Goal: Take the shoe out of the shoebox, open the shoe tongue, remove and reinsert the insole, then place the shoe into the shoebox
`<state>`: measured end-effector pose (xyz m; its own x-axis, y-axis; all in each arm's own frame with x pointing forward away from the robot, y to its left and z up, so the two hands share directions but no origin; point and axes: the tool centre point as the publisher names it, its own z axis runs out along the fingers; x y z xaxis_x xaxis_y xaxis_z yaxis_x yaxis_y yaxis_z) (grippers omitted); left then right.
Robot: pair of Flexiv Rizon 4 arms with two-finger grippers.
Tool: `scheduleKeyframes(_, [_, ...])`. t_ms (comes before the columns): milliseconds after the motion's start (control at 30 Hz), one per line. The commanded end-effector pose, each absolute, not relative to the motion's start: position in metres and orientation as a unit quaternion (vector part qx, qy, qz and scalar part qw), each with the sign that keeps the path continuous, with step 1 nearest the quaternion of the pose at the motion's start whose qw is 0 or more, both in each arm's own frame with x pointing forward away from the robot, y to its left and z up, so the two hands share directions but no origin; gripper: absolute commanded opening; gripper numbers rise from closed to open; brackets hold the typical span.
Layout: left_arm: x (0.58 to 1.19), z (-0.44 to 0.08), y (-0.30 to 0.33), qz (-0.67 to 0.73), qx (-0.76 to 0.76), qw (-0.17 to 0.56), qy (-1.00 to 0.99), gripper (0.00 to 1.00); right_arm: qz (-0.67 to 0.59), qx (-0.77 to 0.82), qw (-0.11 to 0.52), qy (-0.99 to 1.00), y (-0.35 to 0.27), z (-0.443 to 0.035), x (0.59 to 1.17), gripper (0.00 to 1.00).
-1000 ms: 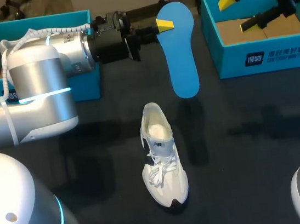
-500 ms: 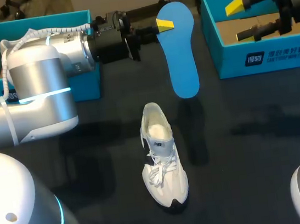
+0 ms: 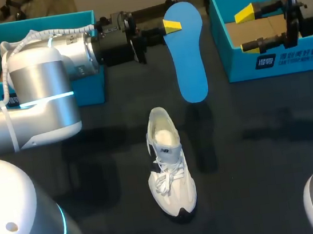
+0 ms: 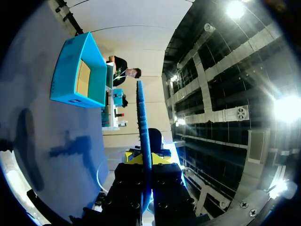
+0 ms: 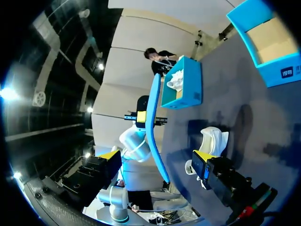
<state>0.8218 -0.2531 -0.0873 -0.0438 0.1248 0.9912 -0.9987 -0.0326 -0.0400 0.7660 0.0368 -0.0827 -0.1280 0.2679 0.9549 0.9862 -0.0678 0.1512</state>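
Blue insole (image 3: 189, 60) held aloft, white shoe (image 3: 168, 161) standing on the dark counter (image 3: 265, 154).
Left end effector (image 3: 171, 27) clenched on the insole's end; right end effector (image 3: 249, 28) spread wide above the right shoebox (image 3: 276, 59).

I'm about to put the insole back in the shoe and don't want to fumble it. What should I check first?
1. Insole gripped by the left gripper: ok. The fingers are shut on one end, and the left wrist view shows it edge-on between them.
2. Shoe upright on the table with its opening up: ok.
3. Shoe steadied by the right gripper: not ok. It is open over the right shoebox, well apart from the shoe.
4. Tongue pulled open enough: cannot tell.
5. Insole lined up over the shoe opening: not ok. Its free end hangs off to one side.
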Motion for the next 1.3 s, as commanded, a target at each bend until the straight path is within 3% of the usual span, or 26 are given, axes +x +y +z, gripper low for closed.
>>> scheduleKeyframes(33, [0.819,-0.088,-0.252,0.551,0.451,0.507,-0.485,0.0,-0.484,-0.548,0.37,-0.574,0.038,-0.082,0.767,1.0])
scheduleKeyframes(433, [0.818,-0.096,-0.236,0.659,0.289,0.371,-0.587,0.0,-0.484,-0.548,0.37,-0.574,0.038,-0.082,0.767,1.0])
scheduleKeyframes(767, [0.821,-0.101,-0.232,0.724,0.104,0.197,-0.653,0.0,-0.484,-0.548,0.37,-0.574,0.038,-0.082,0.767,1.0])
scheduleKeyframes(933, [0.82,-0.097,-0.235,0.739,-0.002,0.081,-0.669,0.0,-0.484,-0.548,0.37,-0.574,0.038,-0.082,0.767,1.0])
scheduleKeyframes(967, [0.82,-0.097,-0.237,0.734,-0.029,0.019,-0.678,0.0,-0.484,-0.548,0.37,-0.574,0.038,-0.082,0.767,1.0])
scheduleKeyframes(1000, [0.82,-0.097,-0.238,0.734,-0.043,0.017,-0.678,0.0,-0.484,-0.548,0.37,-0.574,0.038,-0.082,0.767,1.0])
scheduleKeyframes(1100, [0.819,-0.097,-0.239,0.716,-0.116,-0.113,-0.68,0.0,-0.484,-0.548,0.37,-0.574,0.038,-0.082,0.767,1.0])
scheduleKeyframes(1300, [0.818,-0.098,-0.239,0.71,-0.117,-0.12,-0.684,0.0,-0.484,-0.548,0.37,-0.574,0.038,-0.082,0.767,1.0])
